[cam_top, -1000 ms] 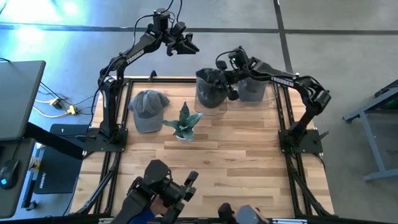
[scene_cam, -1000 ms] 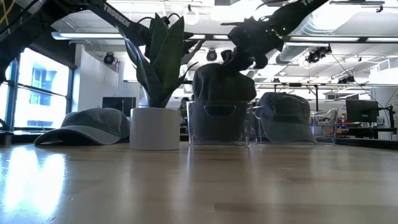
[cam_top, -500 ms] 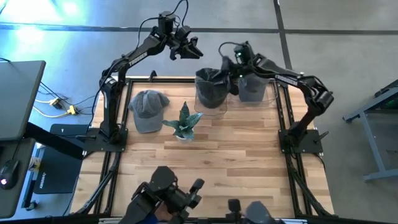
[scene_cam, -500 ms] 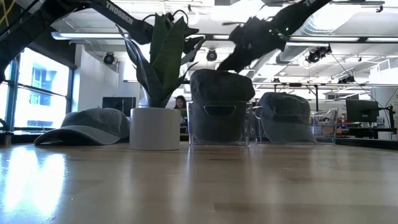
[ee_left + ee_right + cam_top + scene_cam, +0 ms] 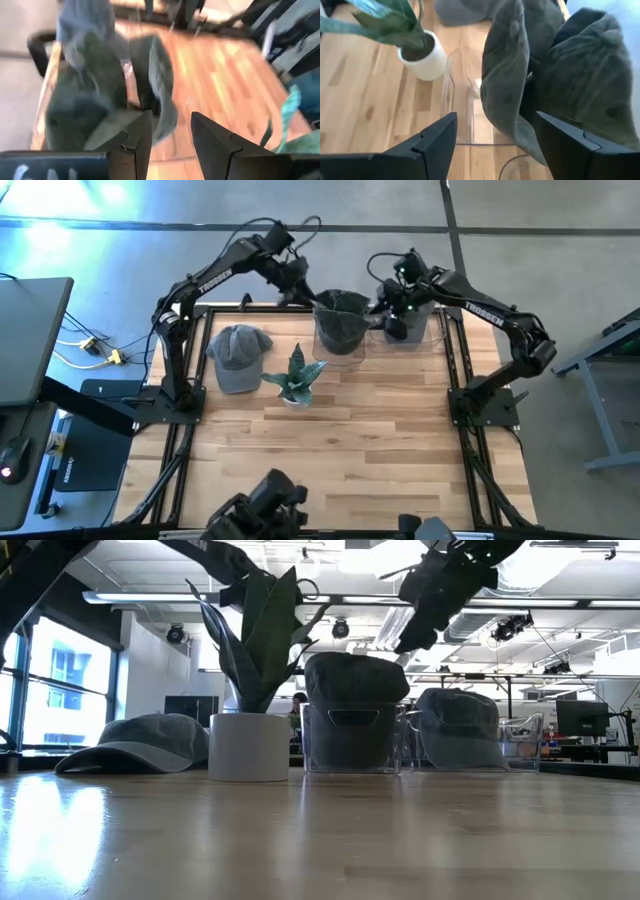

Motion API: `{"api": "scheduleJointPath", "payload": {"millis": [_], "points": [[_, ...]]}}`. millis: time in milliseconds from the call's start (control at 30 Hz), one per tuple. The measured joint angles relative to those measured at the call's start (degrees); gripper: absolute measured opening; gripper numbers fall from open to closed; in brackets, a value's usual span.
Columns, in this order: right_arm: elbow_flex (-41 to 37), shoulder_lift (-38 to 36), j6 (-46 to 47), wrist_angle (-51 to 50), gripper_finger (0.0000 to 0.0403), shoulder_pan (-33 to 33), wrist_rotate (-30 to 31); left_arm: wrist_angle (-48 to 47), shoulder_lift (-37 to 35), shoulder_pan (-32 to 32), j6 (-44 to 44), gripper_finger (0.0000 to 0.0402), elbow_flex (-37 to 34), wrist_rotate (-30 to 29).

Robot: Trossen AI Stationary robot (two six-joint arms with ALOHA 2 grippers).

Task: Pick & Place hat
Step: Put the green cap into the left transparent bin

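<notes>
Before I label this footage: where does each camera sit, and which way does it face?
High: overhead, facing down; both arms, left pincer, right pincer.
Low: table height, facing the room; arms overhead.
Left wrist: behind open fingers, facing the dark hat.
Right wrist: behind open fingers.
Shared: plant.

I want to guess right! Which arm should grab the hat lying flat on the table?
Probably left. The hat lies on the left arm's side, beside the plant. The left gripper is open; the right gripper hovers over the far bins.
</notes>
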Motion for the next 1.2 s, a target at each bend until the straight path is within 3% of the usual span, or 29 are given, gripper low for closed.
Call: {"api": "scheduleJointPath", "payload": {"millis": [200, 367, 533, 733, 900, 1200], "points": [[-3.31, 0.66, 0.08, 4.40, 0.0206, 1.87, 4.33, -0.56, -0.02, -3.25, -1.08, 0.0131, -3.06, 0.66], [-4.51, 0.67, 0.07, 6.13, 0.0109, 2.14, 5.04, -0.73, -0.02, -6.50, 3.01, 0.0132, -3.95, -7.60], [-4.90, 0.66, -1.37, 7.17, 0.0013, 2.30, 9.40, 1.97, 0.51, -8.68, 3.35, 0.0132, -3.92, -11.51], [-4.90, 0.67, -1.44, 7.61, 0.0022, 2.30, 10.48, 1.90, -0.06, -9.30, 1.33, 0.0132, -3.95, -13.11], [-4.90, 0.65, -1.35, 8.33, 0.0004, 2.30, 8.92, 3.03, -1.95, -8.53, -1.95, 0.0143, -3.83, -12.03], [-4.90, 0.67, -1.31, 9.13, 0.0005, 2.30, 8.53, 5.96, -0.10, -7.77, -4.33, 0.0276, -3.86, -17.40]]}}
